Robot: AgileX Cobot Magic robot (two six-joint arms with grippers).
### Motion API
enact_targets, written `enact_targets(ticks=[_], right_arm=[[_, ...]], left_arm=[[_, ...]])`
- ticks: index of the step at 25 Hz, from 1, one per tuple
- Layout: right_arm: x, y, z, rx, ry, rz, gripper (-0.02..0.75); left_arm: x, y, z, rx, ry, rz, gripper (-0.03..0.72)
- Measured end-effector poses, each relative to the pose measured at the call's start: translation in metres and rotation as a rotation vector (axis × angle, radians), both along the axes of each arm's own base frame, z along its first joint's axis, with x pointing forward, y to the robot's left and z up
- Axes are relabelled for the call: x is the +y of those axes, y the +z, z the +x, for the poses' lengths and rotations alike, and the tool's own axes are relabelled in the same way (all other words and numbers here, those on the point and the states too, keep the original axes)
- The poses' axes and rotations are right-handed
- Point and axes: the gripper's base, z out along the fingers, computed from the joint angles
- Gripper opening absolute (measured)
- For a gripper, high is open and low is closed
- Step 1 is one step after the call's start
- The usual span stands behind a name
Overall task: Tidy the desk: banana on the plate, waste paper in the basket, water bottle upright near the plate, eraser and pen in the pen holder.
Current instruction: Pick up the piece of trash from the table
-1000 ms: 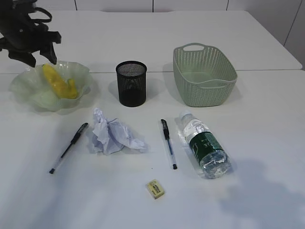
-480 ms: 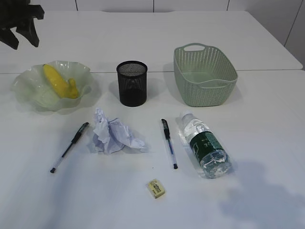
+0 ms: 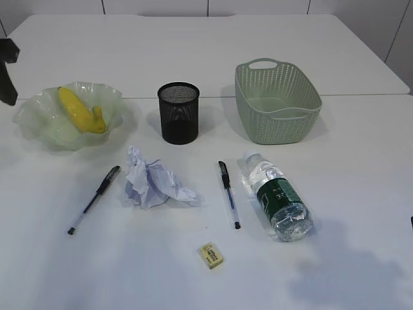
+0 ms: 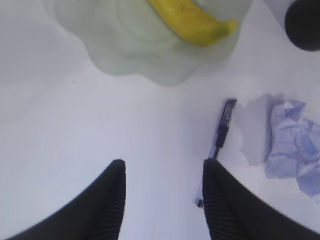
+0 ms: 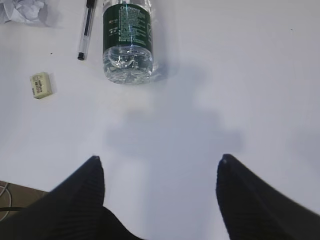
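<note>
A white table carries a desk's worth of items, seen from the front at a downward slant. A pale green woven basket stands empty at the back right. At the back left a frilled, translucent green plate holds a yellow banana, lying inside it. A black mesh pen holder stands upright between plate and basket, apart from both. In front of the basket a clear water bottle with a dark green label lies on its side, cap toward the basket. A ball of crumpled waste paper sits near the table's middle, in front of the pen holder. Two pens flank it: one pen to its left, angled, and a second pen to its right, just beside the bottle. A small cream eraser lies alone nearest the front edge.

The left gripper hangs above bare table with its two dark fingers spread about halfway and nothing between them; the left pen's tip shows just beside one finger. The right gripper hovers over the table's front right area, fingers wide apart and empty, the bottle's base and the eraser well ahead of it.
</note>
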Motion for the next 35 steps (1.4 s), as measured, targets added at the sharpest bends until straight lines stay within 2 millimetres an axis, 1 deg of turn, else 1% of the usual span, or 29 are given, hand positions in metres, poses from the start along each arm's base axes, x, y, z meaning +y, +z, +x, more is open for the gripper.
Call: enact_targets(ticks=[3,5,7,9,13,17,22,26,31,35], right_arm=[[0.001,0.002,0.000,-0.004,0.001,0.015,0.519],[0.002,0.006,0.001,-0.008,0.003,0.029,0.519],[0.004,0.014,0.003,-0.021,0.015,0.041,0.519],[0.005,0.027,0.009,-0.047,0.023,0.052,0.519],[0.010,0.053,0.023,-0.078,0.042,0.070,0.519],[0.023,0.074,0.044,-0.073,0.114,0.073,0.519],[0.050,0.088,0.073,-0.054,0.220,0.069,0.519],[0.080,0.092,0.096,-0.018,0.310,0.053,0.519],[0.125,0.085,0.120,0.018,0.386,-0.026,0.519],[0.162,0.074,0.140,0.049,0.426,-0.039,0.519]], left_arm=[[0.001,-0.009,-0.031,0.015,0.002,-0.016,0.354],[0.002,-0.014,-0.049,0.023,0.002,-0.016,0.353],[0.004,-0.017,-0.066,0.032,-0.011,-0.010,0.351],[0.005,-0.021,-0.082,0.043,-0.015,-0.007,0.351],[0.007,-0.019,-0.108,0.020,-0.020,-0.007,0.351],[0.008,-0.009,-0.127,-0.036,-0.026,-0.007,0.351],[0.009,-0.002,-0.137,-0.050,-0.031,-0.008,0.351],[0.009,-0.003,-0.138,-0.041,-0.033,-0.005,0.351],[0.009,-0.003,-0.139,-0.030,-0.035,-0.003,0.351],[0.009,-0.003,-0.139,-0.028,-0.035,-0.003,0.351]])
